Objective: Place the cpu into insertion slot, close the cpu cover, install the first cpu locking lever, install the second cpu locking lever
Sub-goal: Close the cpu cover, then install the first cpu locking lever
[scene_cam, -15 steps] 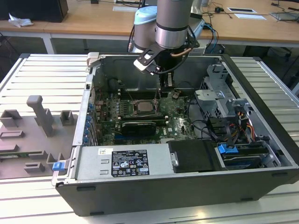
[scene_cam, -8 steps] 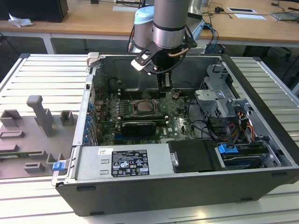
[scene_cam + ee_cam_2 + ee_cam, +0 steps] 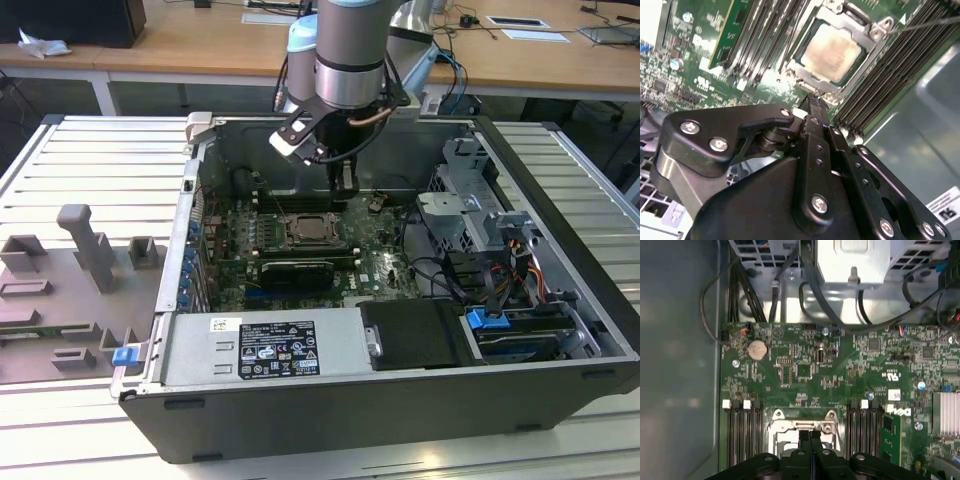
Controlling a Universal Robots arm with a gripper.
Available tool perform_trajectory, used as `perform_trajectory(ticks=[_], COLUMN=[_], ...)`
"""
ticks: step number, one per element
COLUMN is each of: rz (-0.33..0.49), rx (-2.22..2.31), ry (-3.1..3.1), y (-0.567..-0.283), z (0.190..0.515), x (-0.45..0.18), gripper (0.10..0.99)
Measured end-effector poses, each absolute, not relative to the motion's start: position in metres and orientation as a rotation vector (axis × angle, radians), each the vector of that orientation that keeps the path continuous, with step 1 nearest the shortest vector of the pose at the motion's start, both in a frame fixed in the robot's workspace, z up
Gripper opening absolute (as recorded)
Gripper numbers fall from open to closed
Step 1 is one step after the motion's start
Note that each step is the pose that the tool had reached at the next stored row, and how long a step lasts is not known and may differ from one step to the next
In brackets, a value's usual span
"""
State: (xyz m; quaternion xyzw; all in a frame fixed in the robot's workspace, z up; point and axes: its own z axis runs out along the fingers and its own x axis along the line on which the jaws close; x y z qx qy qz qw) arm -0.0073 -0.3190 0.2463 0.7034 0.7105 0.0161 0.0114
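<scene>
Arm over open computer case (image 3: 560, 300): CPU seated, lever stage in hand.

The cpu (image 3: 832, 50) lies in the insertion slot (image 3: 312, 232) with the cpu cover (image 3: 847, 17) apparently down around it. The gripper (image 3: 812, 102), fingers pressed together and empty, points at the cover's near edge. A thin locking lever (image 3: 925, 24) seems unlatched. By my judgement, latching it calls for a steady downward push without slipping onto the green board (image 3: 800, 370).
</scene>
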Motion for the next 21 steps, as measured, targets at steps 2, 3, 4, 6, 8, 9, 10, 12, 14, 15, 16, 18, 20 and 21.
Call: perform_trajectory(ticks=[2,3,4,6,8,9,10,12,14,15,16,18,20,21], rz=[0.050,0.049,0.048,0.048,0.048,0.048,0.048,0.048,0.048,0.048,0.048,0.048,0.048,0.048], rx=[2.194,2.194,2.193,2.192,2.191,2.191,2.191,2.191,2.191,2.191,2.191,2.191,2.191,2.191], ry=[2.217,2.218,2.219,2.221,2.221,2.222,2.222,2.222,2.222,2.222,2.222,2.222,2.222,2.222], y=[-0.319,-0.319,-0.319,-0.318,-0.318,-0.318,-0.318,-0.318,-0.318,-0.318,-0.318,-0.318,-0.318,-0.318], z=[0.244,0.243,0.242,0.241,0.241,0.241,0.241,0.240,0.240,0.240,0.240,0.240,0.240,0.240], x=[-0.015,-0.019,-0.023,-0.029,-0.034,-0.037,-0.037,-0.039,-0.041,-0.041,-0.041,-0.042,-0.042,-0.042], gripper=[0.106,0.106,0.106,0.106,0.106,0.106,0.106,0.106,0.106,0.106,0.106,0.106,0.106,0.106])
